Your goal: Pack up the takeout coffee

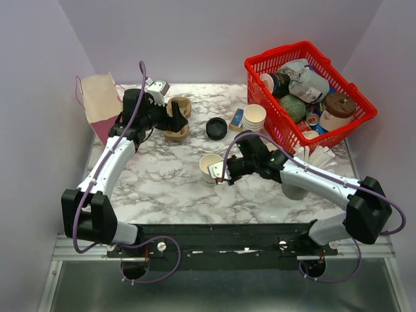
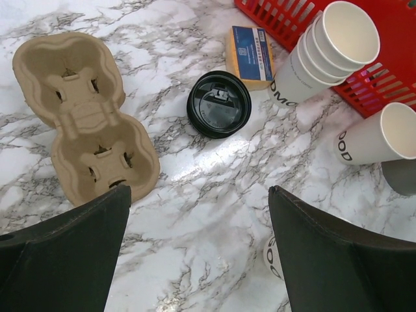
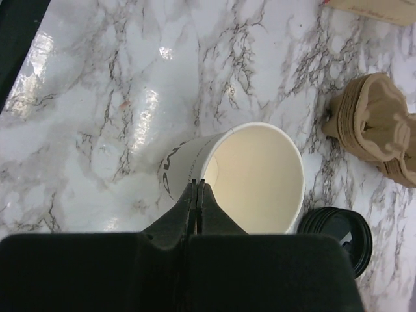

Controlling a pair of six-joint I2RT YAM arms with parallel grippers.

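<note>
The takeout coffee's white paper cup [image 1: 209, 165] stands open on the marble, cream inside [image 3: 257, 175]. My right gripper [image 3: 198, 184] is shut on its near rim, one finger inside the wall and one outside. Its round black lid [image 1: 216, 128] lies flat on the table apart from the cup, toward the back [image 2: 219, 104]. A brown pulp cup carrier [image 2: 84, 120] sits at the back left. My left gripper [image 2: 198, 214] hangs open above the marble just beside the carrier, nothing between its fingers. A sliver of the cup [image 2: 273, 257] shows by its right finger.
A red basket [image 1: 279, 53] full of packages stands at back right. In front of it are a stack of nested white cups [image 2: 325, 55], a single lidless cup [image 2: 383, 136] and a small blue-and-yellow box [image 2: 250, 55]. A paper bag [image 1: 101, 97] leans at back left.
</note>
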